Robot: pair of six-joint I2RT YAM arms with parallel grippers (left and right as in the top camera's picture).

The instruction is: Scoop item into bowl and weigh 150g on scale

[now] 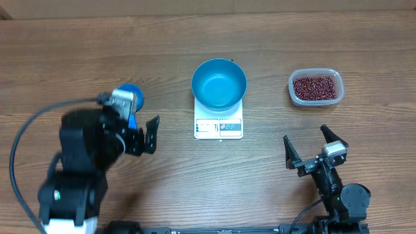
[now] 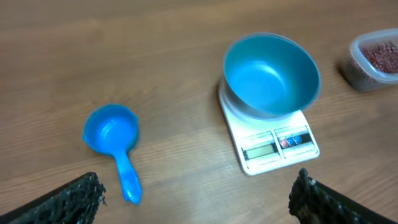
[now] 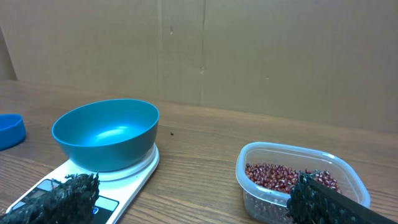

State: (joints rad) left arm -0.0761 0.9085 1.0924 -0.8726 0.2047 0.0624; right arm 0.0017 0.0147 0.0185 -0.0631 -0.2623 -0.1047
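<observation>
The left gripper (image 2: 196,200) and right gripper (image 1: 305,140) gape empty; a shallow pinch could skid the scoop (image 2: 113,134) sideways.

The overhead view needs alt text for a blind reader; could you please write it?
An empty blue bowl sits on a white scale, a tub of red beans to its right, a blue scoop to its left. The left gripper and right gripper are open.

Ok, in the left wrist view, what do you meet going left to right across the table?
Blue handled scoop → blue bowl sitting on the white scale → clear tub of red-brown beans.
</observation>
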